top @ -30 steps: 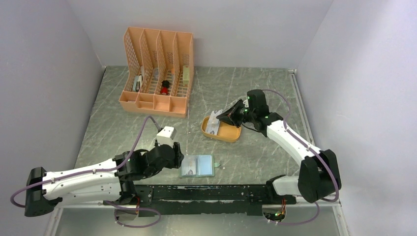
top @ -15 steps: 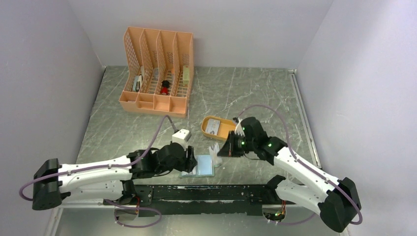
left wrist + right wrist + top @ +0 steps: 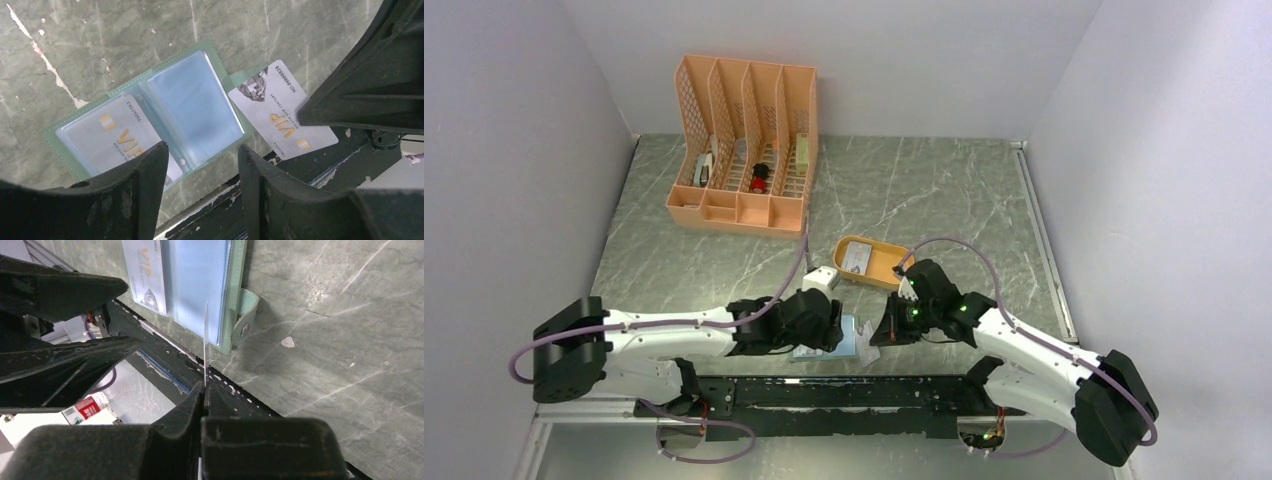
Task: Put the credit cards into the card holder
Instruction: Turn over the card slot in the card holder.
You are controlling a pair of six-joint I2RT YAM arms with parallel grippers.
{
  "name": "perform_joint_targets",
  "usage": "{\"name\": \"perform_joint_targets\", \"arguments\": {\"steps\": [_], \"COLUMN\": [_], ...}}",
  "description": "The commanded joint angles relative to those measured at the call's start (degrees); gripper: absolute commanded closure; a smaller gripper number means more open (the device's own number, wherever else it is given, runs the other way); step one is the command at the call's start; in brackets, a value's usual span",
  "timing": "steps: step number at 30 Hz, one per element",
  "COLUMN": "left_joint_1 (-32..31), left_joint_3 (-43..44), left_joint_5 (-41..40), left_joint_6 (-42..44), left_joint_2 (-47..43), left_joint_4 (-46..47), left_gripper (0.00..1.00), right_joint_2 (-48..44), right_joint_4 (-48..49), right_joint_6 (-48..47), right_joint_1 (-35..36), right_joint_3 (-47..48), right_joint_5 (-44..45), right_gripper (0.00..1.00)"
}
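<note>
At the back left of the grey-green marbled surface (image 3: 924, 190) stands a peach lattice plastic desk organizer (image 3: 744, 150), well apart from the rest. Towards the near edge, the left pincer (image 3: 200, 165) hangs over the sage-green folding card holder (image 3: 150, 120) with its jaws set apart and nothing between them. Its tips do not touch the holder. The card holder lies open and flat on the surface near the front rail, its pale bluish clear sleeves facing up. A pale grey-white plastic credit card (image 3: 120, 142) with gold "VIP" lettering sits inside the left sleeve, and the right sleeve holds none. Just right of it, over the snap tab, a second credit card (image 3: 280, 115) is pinched by one end in the tightly closed right pincer (image 3: 205, 390), its free end at the open sleeve's edge. Behind them, a mustard-yellow oval tray (image 3: 886, 270) holds a third credit card (image 3: 856, 258).
</note>
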Motion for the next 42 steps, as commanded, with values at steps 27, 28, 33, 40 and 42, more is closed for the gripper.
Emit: {"name": "perform_joint_targets", "arguments": {"steps": [27,28,33,40,42], "left_joint_1": [-0.3,-0.3,-0.3,-0.3,-0.3], "left_joint_3": [8.9,8.9,7.8,6.3,5.9], "left_joint_5": [-4.5,-4.6,-5.0,-5.0,-4.9], "left_joint_6": [1.5,1.5,1.0,0.2,0.0], "left_joint_2": [23.1,23.5,24.3,24.7,24.5], "left_joint_4": [-2.6,-2.7,-2.7,-2.3,-2.1], "left_gripper": [0.58,0.6,0.76,0.92,0.93], "right_joint_2": [-6.2,-6.0,-5.7,-4.1,-2.8], "right_joint_4": [-4.0,-4.1,-4.2,-3.7,-3.3], "right_joint_6": [-1.3,-1.6,-2.6,-3.3,-3.6], "right_joint_1": [0.8,0.8,0.9,1.7,1.9], "right_joint_3": [-1.6,-1.6,-1.3,-1.6,-1.6], "right_joint_5": [1.5,1.2,0.2,-0.9,-0.8], "right_gripper": [1.0,1.0,1.0,1.0,1.0]}}
